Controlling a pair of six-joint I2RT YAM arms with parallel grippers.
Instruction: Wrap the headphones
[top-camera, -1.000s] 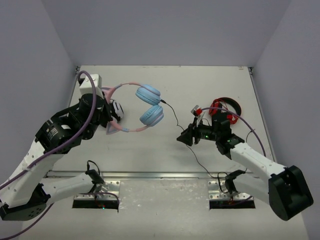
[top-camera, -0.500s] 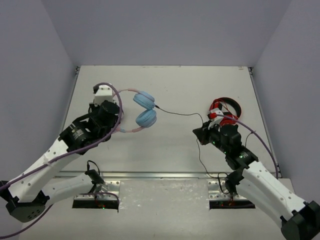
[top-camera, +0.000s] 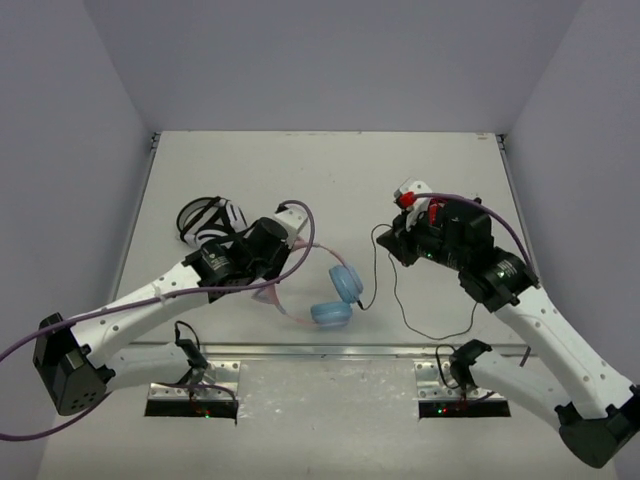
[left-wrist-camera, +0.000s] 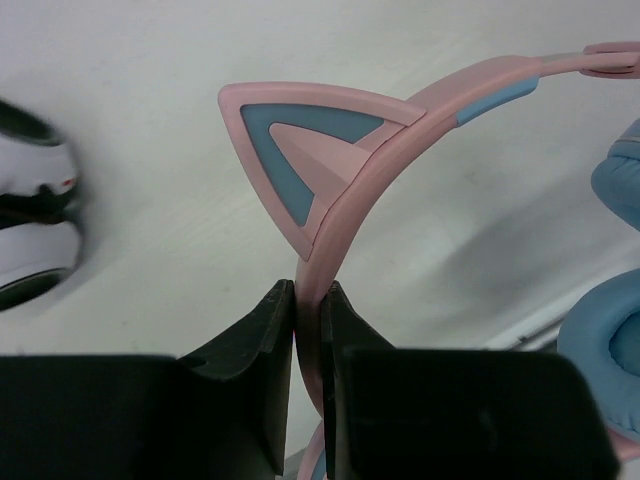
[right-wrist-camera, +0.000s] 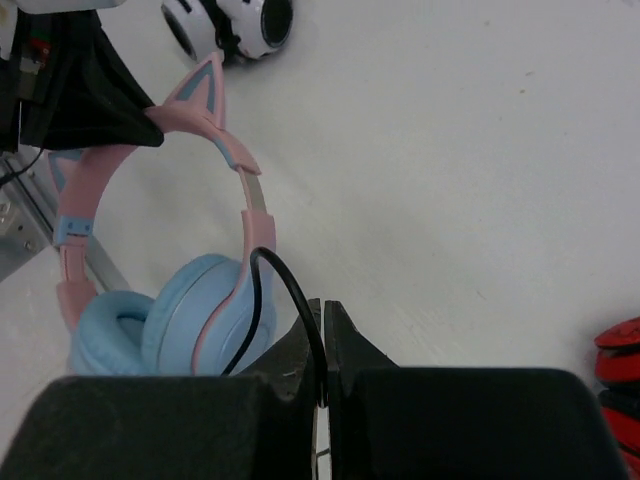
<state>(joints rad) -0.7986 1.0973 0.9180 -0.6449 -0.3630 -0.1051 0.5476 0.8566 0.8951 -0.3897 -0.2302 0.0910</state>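
Nearest to me, low and centre in the overhead view, the pink headphones are held over the worktop. Their 2 light blue ear cups are side by side and touching. I cannot tell whether the cups rest on the worktop or hang just above it.

My left hand is closed on the pink band. One finger presses each side of it, just below 1 cat ear that points to the upper left of my left wrist view. From there the band curves off to the upper right, and a blue cup fills the right edge.

My right hand is closed on the thin black cable. The cable arcs up from between my fingertips and drops down in front of a cup. In the overhead view this hand sits right of centre, well apart from my left hand. The cable runs from the cups up to it, and a slack loop trails toward the lower right.

Farther back, the white-and-black headphones lie left of centre, just beyond my left arm. The red headphones show only as a sliver at the lower right edge of my right wrist view.
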